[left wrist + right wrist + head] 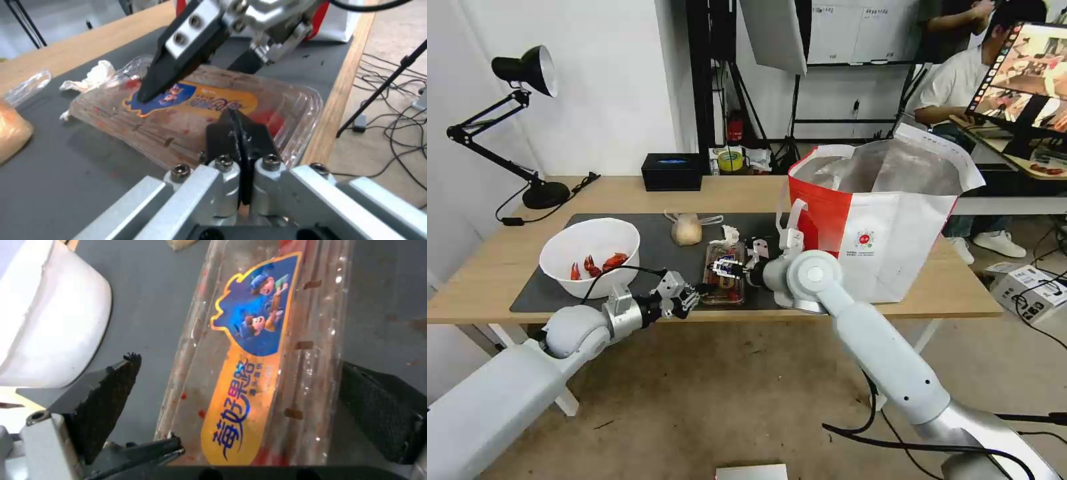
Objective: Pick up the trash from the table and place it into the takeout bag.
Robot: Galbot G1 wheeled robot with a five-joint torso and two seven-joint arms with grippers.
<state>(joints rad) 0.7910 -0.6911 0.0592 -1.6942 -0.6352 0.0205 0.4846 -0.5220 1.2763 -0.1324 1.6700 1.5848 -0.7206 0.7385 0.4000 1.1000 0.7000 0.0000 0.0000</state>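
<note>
My right tool [728,267] hangs over the clear plastic tray [724,282], fingers [109,396] spread wide to either side of its labelled lid, gripping nothing. My left tool [688,298] sits at the tray's near edge with its pads pressed together; I think it holds that thin plastic edge. The tray lies on the desk [954,287] mat, beside the takeout bag [887,220].

black desk lamp [520,127] at table's far left corner | small black box [672,171] at back edge | tape roll [730,161] behind it
</note>
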